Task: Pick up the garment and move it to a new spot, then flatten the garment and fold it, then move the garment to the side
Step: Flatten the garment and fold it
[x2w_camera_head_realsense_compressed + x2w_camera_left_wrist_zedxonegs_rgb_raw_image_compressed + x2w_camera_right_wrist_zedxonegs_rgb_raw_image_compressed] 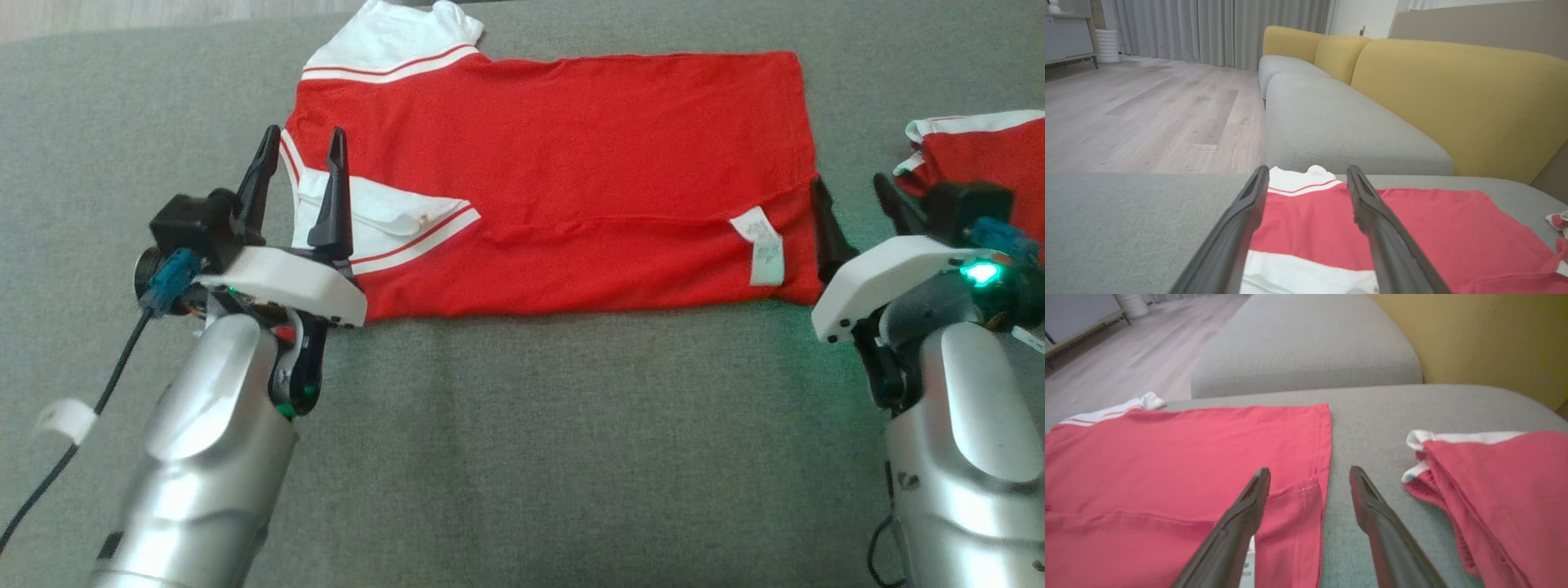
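Observation:
A red garment (571, 163) with white, red-striped sleeves lies flat on the grey cushion (522, 425), its near long side folded over so a white label shows. My left gripper (300, 140) stands open above the folded white sleeve at the garment's left end. In the left wrist view the open fingers (1241, 228) frame the red cloth (1310, 220) and white sleeve. At the garment's right hem my right gripper (853, 192) is open, nothing between its fingers. The right wrist view shows its left finger (1241, 522) over the hem (1298, 498) and the other over bare cushion.
A second red and white garment (980, 151) lies folded at the right, also seen as a red stack (1494, 490) in the right wrist view. Beyond the cushion stand a grey seat (1339, 126) with yellow backrests (1453, 98) and a wooden floor (1147, 106).

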### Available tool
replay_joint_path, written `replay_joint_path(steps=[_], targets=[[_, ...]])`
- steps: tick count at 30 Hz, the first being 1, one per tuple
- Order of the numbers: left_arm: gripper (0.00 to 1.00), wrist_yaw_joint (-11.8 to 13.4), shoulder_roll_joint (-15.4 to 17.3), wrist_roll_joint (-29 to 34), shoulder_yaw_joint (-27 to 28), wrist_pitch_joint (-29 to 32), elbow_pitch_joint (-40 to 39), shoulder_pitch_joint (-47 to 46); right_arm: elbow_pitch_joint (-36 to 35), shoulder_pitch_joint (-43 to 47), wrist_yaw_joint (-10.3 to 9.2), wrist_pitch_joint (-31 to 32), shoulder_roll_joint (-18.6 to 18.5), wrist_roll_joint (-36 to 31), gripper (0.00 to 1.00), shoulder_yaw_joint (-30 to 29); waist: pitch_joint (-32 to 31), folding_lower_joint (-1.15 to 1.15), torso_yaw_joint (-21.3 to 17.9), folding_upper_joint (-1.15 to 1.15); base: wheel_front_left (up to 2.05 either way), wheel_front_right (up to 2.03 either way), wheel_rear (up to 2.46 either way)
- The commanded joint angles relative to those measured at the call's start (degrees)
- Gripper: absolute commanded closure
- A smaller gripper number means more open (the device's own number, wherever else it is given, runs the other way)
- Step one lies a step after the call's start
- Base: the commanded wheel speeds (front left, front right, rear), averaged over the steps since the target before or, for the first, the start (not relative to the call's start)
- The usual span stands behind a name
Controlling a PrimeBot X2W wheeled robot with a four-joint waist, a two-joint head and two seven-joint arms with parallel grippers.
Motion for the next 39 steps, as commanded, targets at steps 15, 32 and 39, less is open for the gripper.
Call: replay_joint_path(steps=[15, 32, 39], targets=[[0.00, 4.5, 2.7, -4.8, 3.8, 3.1, -14.7, 17.3, -14.0, 13.8, -0.04, -6.4, -0.2, 1.0, 0.00, -1.0, -3.0, 0.00, 1.0, 0.00, 0.00, 0.00, 0.00], [0.22, 8.7, 3.4, -11.6, 7.2, 14.3, -11.5, 17.5, -15.7, 14.1, -0.04, -4.5, -0.2, 4.3, 0.00, 2.6, 2.7, 0.00, -2.6, 0.00, 0.00, 0.00, 0.00], [1.00, 7.1, 3.0, -11.0, 6.9, 10.7, -13.5, 16.9, -7.6, 10.9, -0.04, -4.6, -0.2, 6.1, 0.00, 3.3, 3.1, 0.00, -1.2, 0.00, 0.00, 0.00, 0.00]])
